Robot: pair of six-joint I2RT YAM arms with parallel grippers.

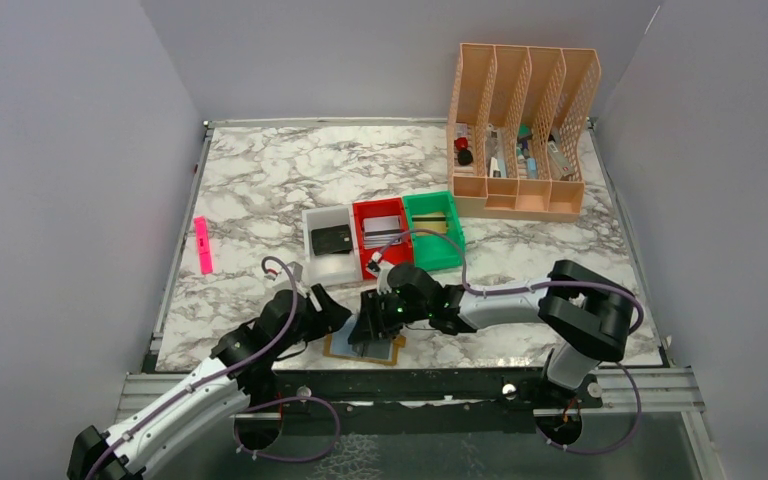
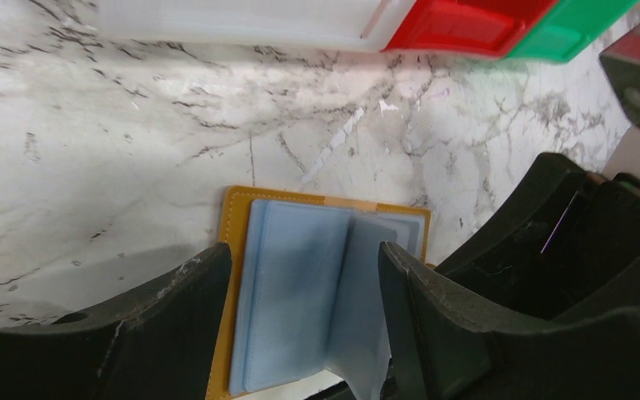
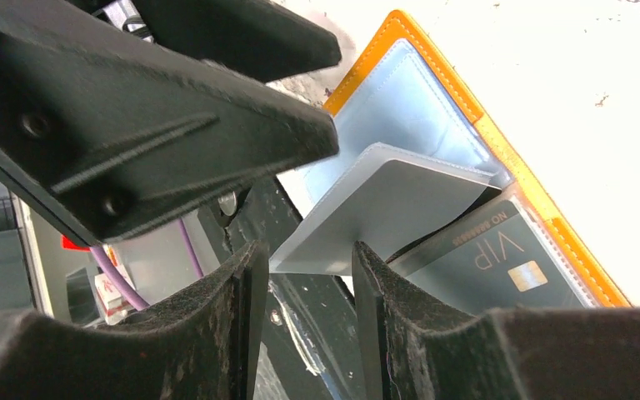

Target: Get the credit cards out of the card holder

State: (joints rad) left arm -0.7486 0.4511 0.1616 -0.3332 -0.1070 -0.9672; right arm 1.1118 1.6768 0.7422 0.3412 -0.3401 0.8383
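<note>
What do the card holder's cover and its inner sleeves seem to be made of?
The cover of the card holder looks like leather or an imitation: matte tan, with stitching along the edge. The inner sleeves look like thin, flexible bluish plastic; one bends.

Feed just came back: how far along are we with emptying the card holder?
Partly done: a pale card seems dropped in the red bin. Now the card holder lies open, right gripper at a raised sleeve. A VIP card is still inside.
</note>
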